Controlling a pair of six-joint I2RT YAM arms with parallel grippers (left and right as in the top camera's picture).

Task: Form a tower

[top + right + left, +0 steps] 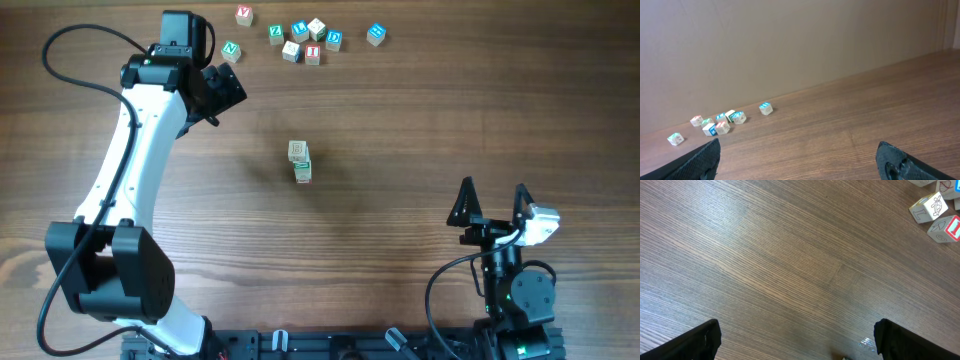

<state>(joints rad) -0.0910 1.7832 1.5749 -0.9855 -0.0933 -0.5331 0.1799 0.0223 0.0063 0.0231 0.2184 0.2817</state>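
The tower [300, 161] stands alone (loose cubes [299, 31] well apart).

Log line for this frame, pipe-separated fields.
tower: standing mid-table, untouched | loose cubes: clustered at far edge | left end effector: open, empty, near loose cubes | right end effector: open, empty

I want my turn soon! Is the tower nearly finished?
Not yet. A short tower stands in the middle. The open, empty left gripper hovers near the loose cubes; the right gripper sits open too. Those cubes all need stacking.
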